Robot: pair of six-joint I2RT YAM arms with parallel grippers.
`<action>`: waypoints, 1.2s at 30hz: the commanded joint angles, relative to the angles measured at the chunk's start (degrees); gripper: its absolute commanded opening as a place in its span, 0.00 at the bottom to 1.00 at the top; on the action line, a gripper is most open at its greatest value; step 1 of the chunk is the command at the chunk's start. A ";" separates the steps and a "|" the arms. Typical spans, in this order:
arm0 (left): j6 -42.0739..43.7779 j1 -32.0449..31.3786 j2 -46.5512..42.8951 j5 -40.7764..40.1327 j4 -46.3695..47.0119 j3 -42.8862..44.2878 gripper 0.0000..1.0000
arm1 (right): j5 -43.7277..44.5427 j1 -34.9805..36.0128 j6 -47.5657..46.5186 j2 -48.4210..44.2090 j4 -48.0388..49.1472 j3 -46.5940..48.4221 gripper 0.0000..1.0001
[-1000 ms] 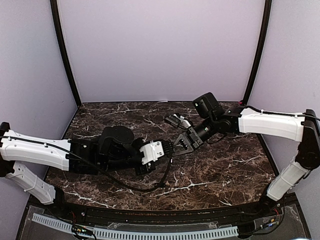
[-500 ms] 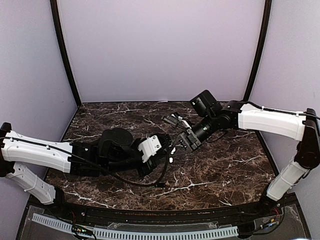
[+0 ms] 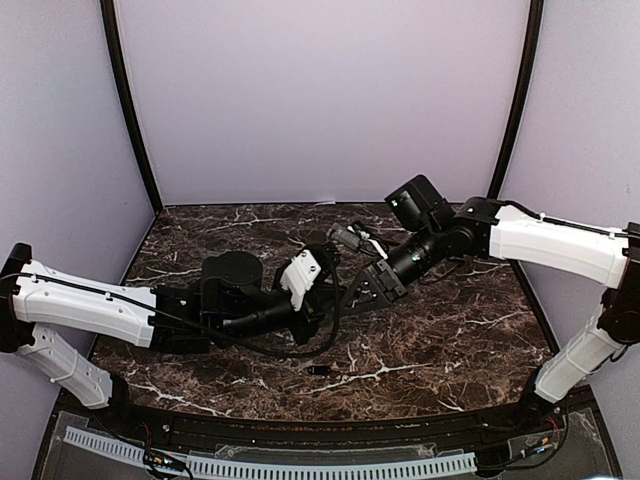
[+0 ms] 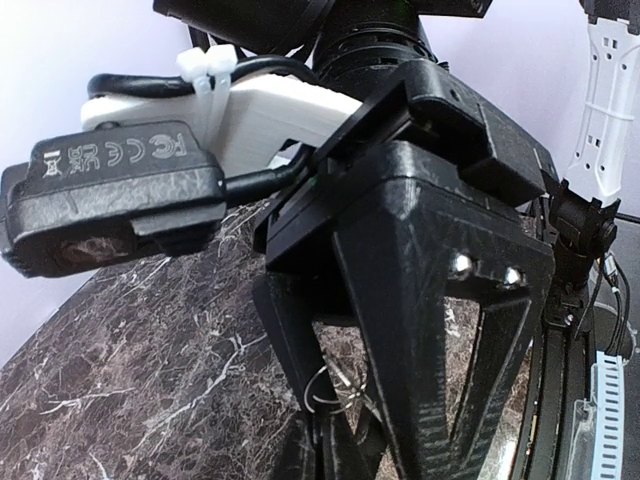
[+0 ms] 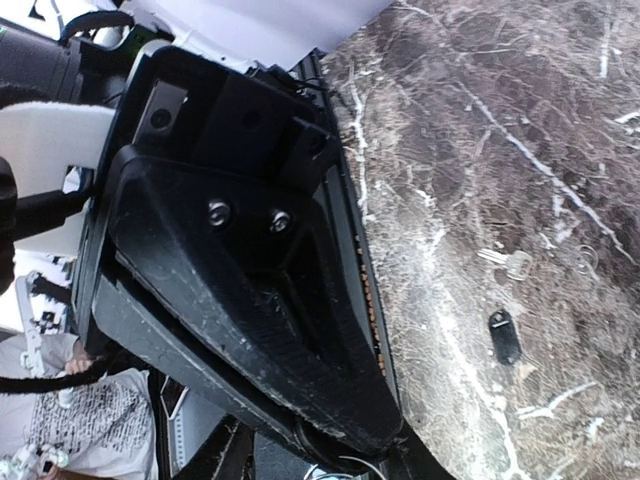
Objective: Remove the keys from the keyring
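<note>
Since a second before, the left gripper [image 3: 328, 262] had lifted and swung toward the back wall, and its white camera mount [image 3: 303, 272] had tipped upward. The right gripper [image 3: 364, 292] had kept nearly its place.

From the top view, the two grippers stood close together over the dark, white-veined marble table [image 3: 450, 340]. One small dark key [image 3: 318, 371] with a pale glint lay flat on the marble. It was well apart from the right gripper, on the side toward the arm bases and a little to its left. How wide the right gripper's jaws stood could not be told here.

In the left wrist view, the left gripper's fingers [image 4: 400, 280] were matte black printed plastic, ribbed in fine layers and shaped as hollow triangles. They were closed together toward the bottom edge. A thin silvery wire loop [image 4: 322, 388] showed in the gap just above where they met; whether it was pinched could not be told.

In the right wrist view, the right gripper's broad black finger [image 5: 250, 290], with two bright screws, filled the left half. On the marble beside it, clear of it, lay a dark oblong key [image 5: 503, 336] with a small hole at one end. Just past that lay a small silvery key [image 5: 503, 261]. Whether the right gripper was open or held anything could not be told here either.
</note>
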 commanded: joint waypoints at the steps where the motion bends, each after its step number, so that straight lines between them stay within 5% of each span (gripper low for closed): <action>1: -1.35 0.40 1.07 -0.78 2.38 -2.04 0.00 | 6.20 0.33 -1.15 -2.85 -1.02 2.52 0.41; 12: -6.50 3.28 -4.04 0.89 5.24 -5.87 0.00 | 2.76 -2.17 3.03 -9.67 10.00 -3.20 0.47; 18: -10.71 4.91 -8.98 5.03 5.85 -7.36 0.00 | -2.33 -3.61 11.46 -14.32 26.20 -11.90 0.27; 21: -10.95 5.06 -10.68 7.05 7.12 -7.94 0.00 | -2.21 -3.89 12.04 -14.58 28.51 -13.28 0.24; 29: -14.50 7.08 -15.31 19.22 12.88 -9.49 0.00 | 4.81 -4.02 10.27 -22.71 43.21 -20.52 0.43; 36: -18.65 7.75 -15.84 29.19 11.15 -6.28 0.00 | 3.29 -3.44 6.58 -25.73 54.52 -21.63 0.46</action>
